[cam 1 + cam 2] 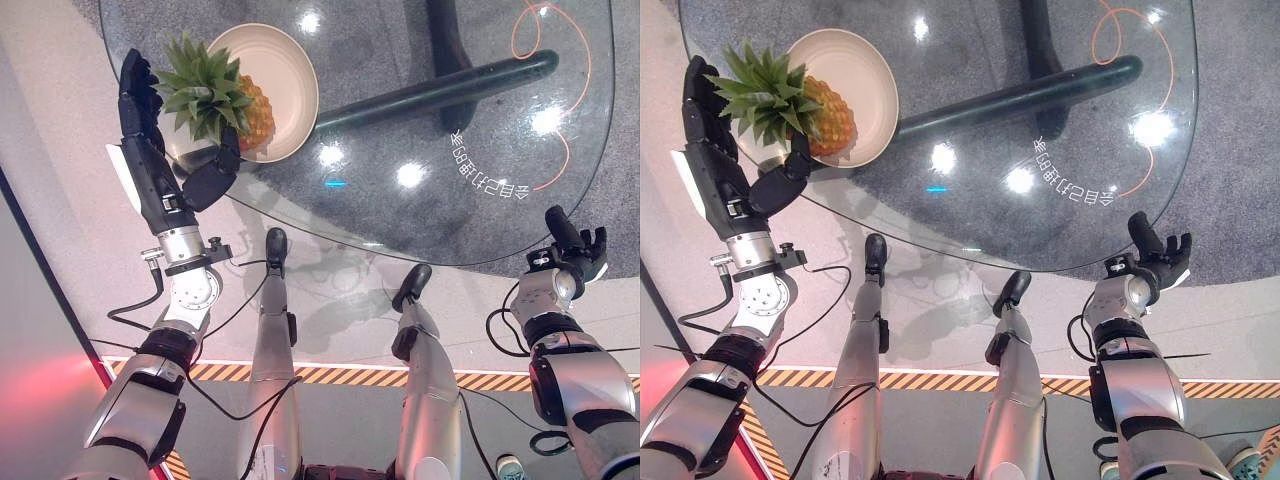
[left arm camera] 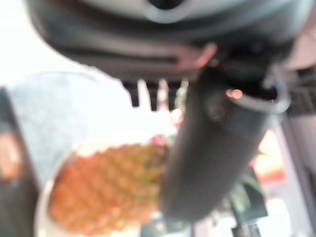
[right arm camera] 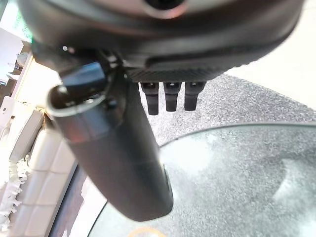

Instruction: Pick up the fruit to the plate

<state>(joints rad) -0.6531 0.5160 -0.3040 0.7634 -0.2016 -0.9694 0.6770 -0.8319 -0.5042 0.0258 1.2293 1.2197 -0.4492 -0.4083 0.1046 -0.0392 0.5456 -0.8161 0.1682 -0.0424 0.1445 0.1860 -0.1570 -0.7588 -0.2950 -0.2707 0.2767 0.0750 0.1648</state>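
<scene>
A pineapple (image 1: 255, 115) lies on its side on the cream plate (image 1: 290, 60) at the near left of the round glass table. Its green crown (image 1: 200, 90) sticks out over the plate's left rim. My left hand (image 1: 150, 165) is at that crown, its fingers straight along the crown's outer side and its thumb (image 1: 215, 170) beside the fruit's base. The hand stands open around the leaves. In the left wrist view the orange fruit (image 2: 98, 192) shows just past the thumb (image 2: 212, 148). My right hand (image 1: 575, 245) hangs open below the table's near right edge, holding nothing.
The glass table (image 1: 420, 140) shows its dark base (image 1: 440, 85) and an orange looping line (image 1: 560, 60) on the glass top. A yellow-and-black striped tape line (image 1: 330, 375) crosses the floor near me.
</scene>
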